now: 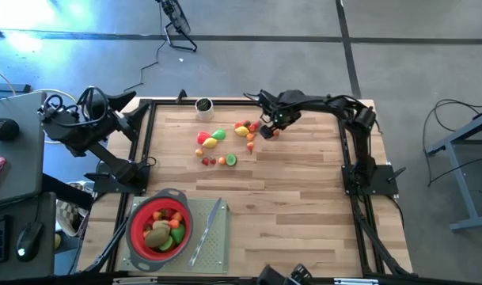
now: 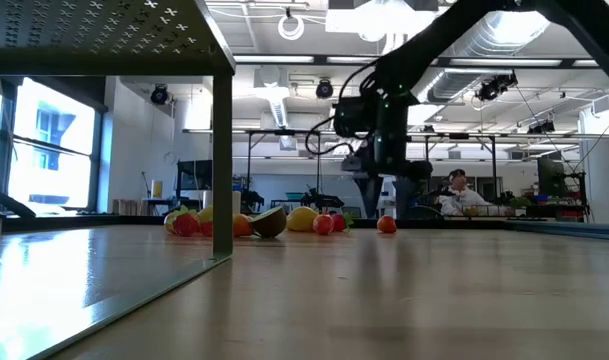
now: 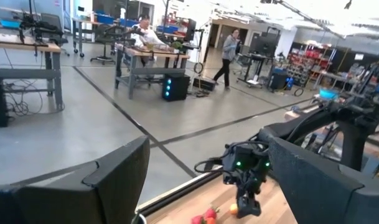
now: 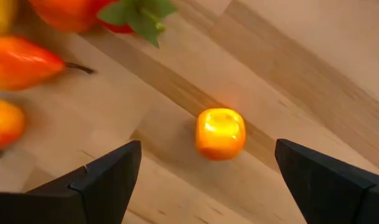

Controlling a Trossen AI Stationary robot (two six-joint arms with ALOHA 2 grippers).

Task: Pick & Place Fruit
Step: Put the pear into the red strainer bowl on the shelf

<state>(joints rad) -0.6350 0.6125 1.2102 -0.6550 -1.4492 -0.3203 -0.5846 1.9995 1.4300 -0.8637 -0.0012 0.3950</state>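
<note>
Overhead, we find the right end effector [image 1: 271,131] at the far side of the table [image 1: 304,198], lowered over a small orange fruit [image 4: 220,132] that lies at the right edge of the scattered fruit. Its fingers [image 4: 108,180] are spread wide. In the right wrist view the orange piece sits on the wood between them, apart from both, so we see nothing held and nothing touched.

The left end effector [image 3: 201,186] waits off the table's far left corner, raised, its fingers spread too and empty.

Near the front left of the table we see a red strainer [image 1: 134,229] with a grey rim, resting on a pale, raised metal stand. Several fruits already lie in it: red, orange, green and a brownish one. A slim grey knife [image 1: 206,229] lies on the stand just beside the strainer, to its right.

Most of the loose fruit [image 1: 225,142] is gathered in a cluster toward the far middle of the table: yellow, red, green and orange pieces, some touching. In the right wrist view a red pepper-like piece with a green stem [image 4: 136,12] and an orange-red pear shape [image 4: 21,62] lie near the small orange fruit but apart from it.

A small white pot with a green plant [image 1: 203,105] stands at the far edge, behind the cluster. In the low view a person [image 2: 462,195] is seated at a bench in the room beyond.
</note>
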